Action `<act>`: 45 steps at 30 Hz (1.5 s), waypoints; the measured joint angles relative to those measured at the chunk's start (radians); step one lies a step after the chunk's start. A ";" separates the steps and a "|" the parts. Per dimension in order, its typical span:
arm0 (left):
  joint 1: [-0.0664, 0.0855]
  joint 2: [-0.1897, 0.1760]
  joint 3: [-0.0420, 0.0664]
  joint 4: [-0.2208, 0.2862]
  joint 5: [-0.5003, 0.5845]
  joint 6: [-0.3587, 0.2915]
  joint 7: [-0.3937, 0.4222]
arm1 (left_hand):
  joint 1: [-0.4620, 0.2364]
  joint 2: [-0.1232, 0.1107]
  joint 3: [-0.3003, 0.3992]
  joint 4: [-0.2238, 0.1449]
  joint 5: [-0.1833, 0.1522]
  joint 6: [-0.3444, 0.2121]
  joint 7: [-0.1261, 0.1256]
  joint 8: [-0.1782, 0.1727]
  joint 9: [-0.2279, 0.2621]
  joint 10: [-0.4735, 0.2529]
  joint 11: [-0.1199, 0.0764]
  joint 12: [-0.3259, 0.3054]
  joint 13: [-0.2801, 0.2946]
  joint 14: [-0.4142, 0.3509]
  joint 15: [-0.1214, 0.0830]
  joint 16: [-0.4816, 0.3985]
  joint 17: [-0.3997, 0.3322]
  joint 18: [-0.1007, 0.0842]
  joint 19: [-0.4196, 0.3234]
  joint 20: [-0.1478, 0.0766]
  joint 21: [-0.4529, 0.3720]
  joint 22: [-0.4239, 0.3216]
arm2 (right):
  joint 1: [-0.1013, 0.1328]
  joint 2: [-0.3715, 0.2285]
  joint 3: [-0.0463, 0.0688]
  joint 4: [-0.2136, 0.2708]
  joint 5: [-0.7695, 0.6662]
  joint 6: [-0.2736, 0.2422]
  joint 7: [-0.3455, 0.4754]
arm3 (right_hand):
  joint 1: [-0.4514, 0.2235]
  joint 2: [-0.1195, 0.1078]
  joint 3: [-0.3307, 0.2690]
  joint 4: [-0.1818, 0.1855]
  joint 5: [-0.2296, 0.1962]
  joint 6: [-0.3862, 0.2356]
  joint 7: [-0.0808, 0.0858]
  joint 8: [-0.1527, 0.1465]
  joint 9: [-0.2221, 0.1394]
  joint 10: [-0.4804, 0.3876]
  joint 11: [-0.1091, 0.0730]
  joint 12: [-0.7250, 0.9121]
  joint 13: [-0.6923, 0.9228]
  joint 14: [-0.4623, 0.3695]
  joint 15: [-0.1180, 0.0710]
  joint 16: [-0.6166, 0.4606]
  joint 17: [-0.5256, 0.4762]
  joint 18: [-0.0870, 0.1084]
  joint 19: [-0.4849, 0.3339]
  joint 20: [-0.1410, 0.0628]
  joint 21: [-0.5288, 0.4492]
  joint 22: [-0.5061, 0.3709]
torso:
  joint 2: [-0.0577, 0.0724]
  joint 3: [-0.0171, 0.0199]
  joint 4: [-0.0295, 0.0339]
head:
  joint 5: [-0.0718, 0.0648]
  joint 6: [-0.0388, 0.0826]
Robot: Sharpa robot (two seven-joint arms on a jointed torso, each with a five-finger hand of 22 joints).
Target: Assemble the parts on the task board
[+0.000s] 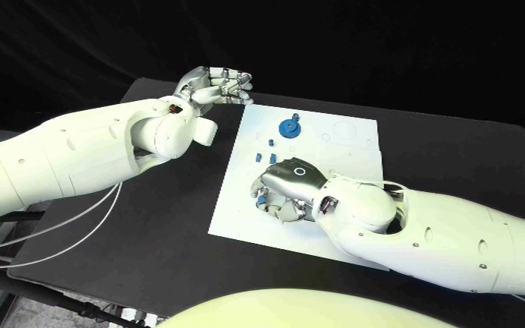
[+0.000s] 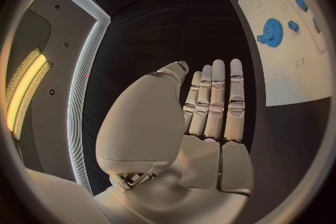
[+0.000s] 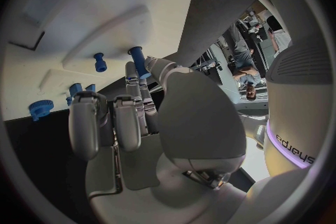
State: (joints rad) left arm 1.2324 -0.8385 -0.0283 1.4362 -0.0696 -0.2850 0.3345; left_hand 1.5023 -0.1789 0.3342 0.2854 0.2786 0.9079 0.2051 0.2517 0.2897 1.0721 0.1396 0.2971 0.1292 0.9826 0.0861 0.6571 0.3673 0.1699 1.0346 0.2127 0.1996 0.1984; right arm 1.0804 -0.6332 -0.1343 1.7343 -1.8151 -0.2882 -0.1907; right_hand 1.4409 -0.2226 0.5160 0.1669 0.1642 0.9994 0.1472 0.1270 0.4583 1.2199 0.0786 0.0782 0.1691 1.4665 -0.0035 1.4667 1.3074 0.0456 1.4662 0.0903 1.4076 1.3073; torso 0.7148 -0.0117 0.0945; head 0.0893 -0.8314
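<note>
The left hand (image 1: 215,85) is hovering over the black bench (image 1: 131,214) just off the task board (image 1: 350,134), fingers straight and together, holding nothing. A blue gear (image 1: 290,127) is sitting on the board. The right hand (image 1: 287,187) is pinching a small blue peg (image 3: 138,60) over the board's near half

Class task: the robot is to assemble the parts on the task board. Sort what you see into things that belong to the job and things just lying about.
Belongs to the job:
task board
blue gear
small blue pegs
blue peg pinched by the right robot hand

Just lying about:
black table
white cables
left robot hand, holding nothing
</note>
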 measured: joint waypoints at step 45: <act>0.000 -0.018 -0.009 0.009 0.005 0.002 -0.003 | -0.001 0.001 0.003 0.003 0.000 0.000 0.000 0.000 0.001 0.000 0.000 0.000 0.001 0.000 0.000 0.000 0.001 0.000 0.000 0.000 0.000 -0.002 | 0.106 -0.476 -0.004 0.185 0.403 -0.158 0.015 | -0.124 0.045 -0.323 0.110 0.047 -0.046 -0.038 0.152 0.131 0.201 -0.053 1.157 1.048 0.000 -0.033 0.059 0.001 -0.010 0.000 -0.030 0.073 0.000 | -0.008 -0.0029 -0.0068 | -0.128 0.036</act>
State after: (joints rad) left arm 1.2323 -0.8561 -0.0374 1.4455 -0.0647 -0.2829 0.3312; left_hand 1.5012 -0.1778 0.3370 0.2882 0.2786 0.9079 0.2051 0.2513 0.2905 1.0721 0.1395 0.2971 0.1297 0.9827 0.0861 0.6570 0.3687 0.1698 1.0346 0.2127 0.1996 0.1966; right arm 1.1863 -1.1095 -0.1383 1.9190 -1.4121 -0.4462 -0.1754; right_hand 1.3173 -0.1778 0.1928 0.2773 0.2113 0.9538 0.1096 0.2794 0.5898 1.4213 0.0261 1.2347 1.2167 1.4665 -0.0362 1.5252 1.3082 0.0353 1.4663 0.0605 1.4809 1.3076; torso 0.7072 -0.0146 0.0877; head -0.0385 -0.7958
